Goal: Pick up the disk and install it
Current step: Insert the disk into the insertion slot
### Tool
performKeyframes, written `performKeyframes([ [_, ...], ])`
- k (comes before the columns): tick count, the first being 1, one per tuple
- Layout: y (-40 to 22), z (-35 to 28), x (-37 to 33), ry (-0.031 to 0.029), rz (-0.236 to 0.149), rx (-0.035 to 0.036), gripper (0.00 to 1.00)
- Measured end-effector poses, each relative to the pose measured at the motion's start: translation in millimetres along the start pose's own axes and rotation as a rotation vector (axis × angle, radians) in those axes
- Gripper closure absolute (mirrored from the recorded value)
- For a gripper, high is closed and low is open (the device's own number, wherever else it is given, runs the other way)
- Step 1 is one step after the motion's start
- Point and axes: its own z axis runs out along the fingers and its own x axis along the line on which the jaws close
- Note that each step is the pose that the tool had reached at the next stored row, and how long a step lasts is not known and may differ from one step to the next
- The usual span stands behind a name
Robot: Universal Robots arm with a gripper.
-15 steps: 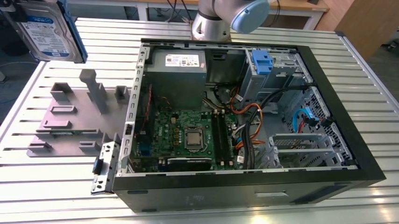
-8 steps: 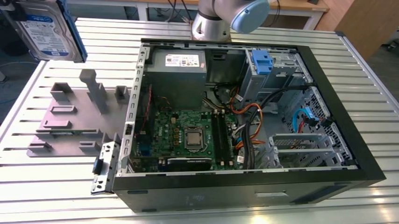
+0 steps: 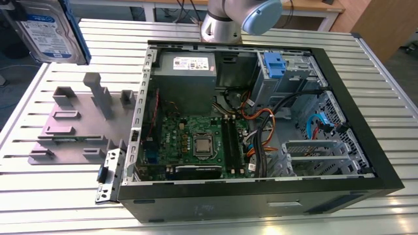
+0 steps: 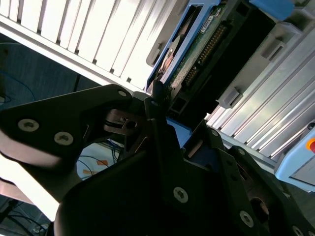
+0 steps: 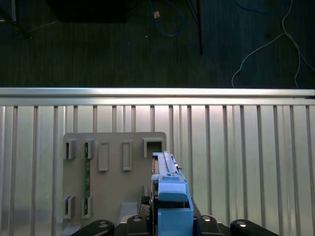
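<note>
Disk (image 3: 49, 29) sits clamped edge-on in the narrowly closed gripper (image 4: 153, 110), apparently held above the grey stand (image 3: 72, 122).

The arm (image 3: 222, 27) is a chunky silver-grey tube with a pale blue cap (image 3: 261, 13). The gripper (image 4: 147, 115) is all matte black linkage plates dotted with silver screws (image 4: 179, 195).

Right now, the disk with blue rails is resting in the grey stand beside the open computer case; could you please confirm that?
Not quite: the disk is held aloft in the jaws of the gripper, not resting in the grey stand, as the exterior view shows. The stand does sit beside the open computer case.
</note>
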Motion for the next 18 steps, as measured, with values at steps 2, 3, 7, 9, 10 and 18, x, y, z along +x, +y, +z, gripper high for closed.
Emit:
performKeyframes([
  [2,0.0,-0.5,0.0,0.0001,0.000,0.0000,0.63],
  [3,0.1,-0.7,0.0,0.0000,0.000,0.0000,0.63],
  [7,0.1,-1.5,-0.1,0.0000,0.000,0.0000,0.63],
  [9,0.1,-1.8,-0.2,0.0000,0.000,0.0000,0.63],
  [10,0.1,-2.0,-0.2,0.0000,0.000,0.0000,0.63],
  [18,0.3,-4.7,-0.4,0.0000,0.000,0.0000,0.63],
])
